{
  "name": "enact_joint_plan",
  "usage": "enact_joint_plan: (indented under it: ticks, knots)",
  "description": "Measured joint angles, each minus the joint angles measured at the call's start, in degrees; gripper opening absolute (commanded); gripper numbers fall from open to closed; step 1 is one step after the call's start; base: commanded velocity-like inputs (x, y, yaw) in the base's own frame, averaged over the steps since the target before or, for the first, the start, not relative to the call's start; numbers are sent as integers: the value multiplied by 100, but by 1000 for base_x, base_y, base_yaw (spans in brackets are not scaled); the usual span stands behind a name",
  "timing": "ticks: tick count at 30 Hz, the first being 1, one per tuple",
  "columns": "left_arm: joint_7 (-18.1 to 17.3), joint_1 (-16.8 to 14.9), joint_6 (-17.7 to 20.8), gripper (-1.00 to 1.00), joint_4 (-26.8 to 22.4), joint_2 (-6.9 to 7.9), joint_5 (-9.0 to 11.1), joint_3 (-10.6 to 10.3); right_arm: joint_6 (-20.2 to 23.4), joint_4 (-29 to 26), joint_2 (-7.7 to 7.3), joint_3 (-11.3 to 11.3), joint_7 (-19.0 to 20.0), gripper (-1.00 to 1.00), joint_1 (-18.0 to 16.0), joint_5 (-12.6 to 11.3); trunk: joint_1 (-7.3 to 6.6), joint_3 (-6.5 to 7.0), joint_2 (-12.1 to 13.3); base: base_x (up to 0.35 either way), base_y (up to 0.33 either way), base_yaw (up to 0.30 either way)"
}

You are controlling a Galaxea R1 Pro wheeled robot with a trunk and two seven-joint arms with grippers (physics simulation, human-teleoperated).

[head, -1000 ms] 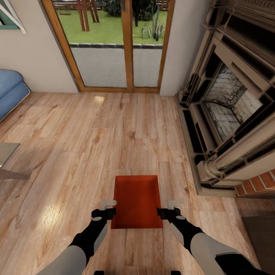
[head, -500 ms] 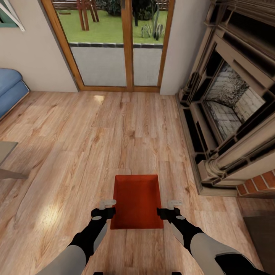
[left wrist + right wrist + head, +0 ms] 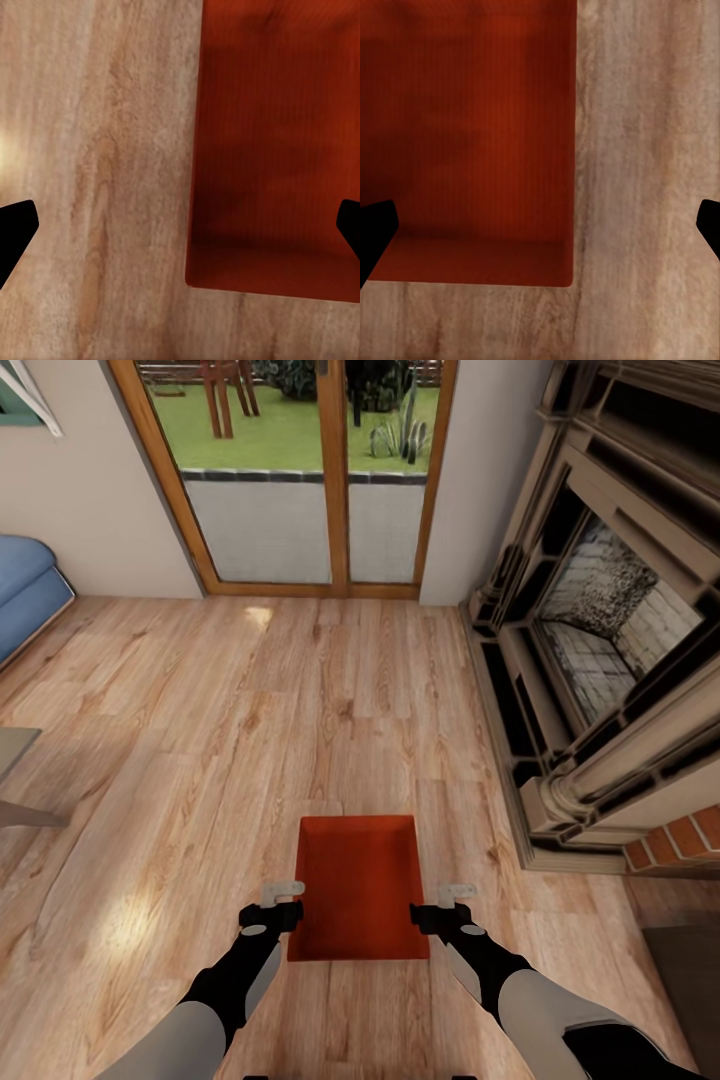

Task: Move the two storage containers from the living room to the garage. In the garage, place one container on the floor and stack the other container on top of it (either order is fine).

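L jaws (image 3: 283, 888) spread wide, straddling L long wall of storage container (image 3: 359, 887); R jaws (image 3: 457, 890) likewise spread, straddling R wall. Each wrist view: one dark fingertip (image 3: 15, 232) over wood, other over bin interior; contact w/ walls can't tell. Container: orange-red, rectangular, topless, thin plain walls, fine ribbing inside (image 3: 274, 142), nothing in it. Sits betw. both arms over light wood-plank floor (image 3: 200, 740); resting or lifted, can't tell. Fireplace (image 3: 600, 630) to R, glass doors (image 3: 300, 470) ahead, blue sofa (image 3: 25, 600) far L.
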Motion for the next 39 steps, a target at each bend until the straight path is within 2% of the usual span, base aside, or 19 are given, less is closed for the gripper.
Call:
enact_joint_plan:
  ticks: [39]
  knots:
    - [10, 0, 3, 100, -21, 15, -45, 0, -10, 0, -6, -8, -67, 100, 0, -1, 857, -700, -1565, 0, 0, 0]
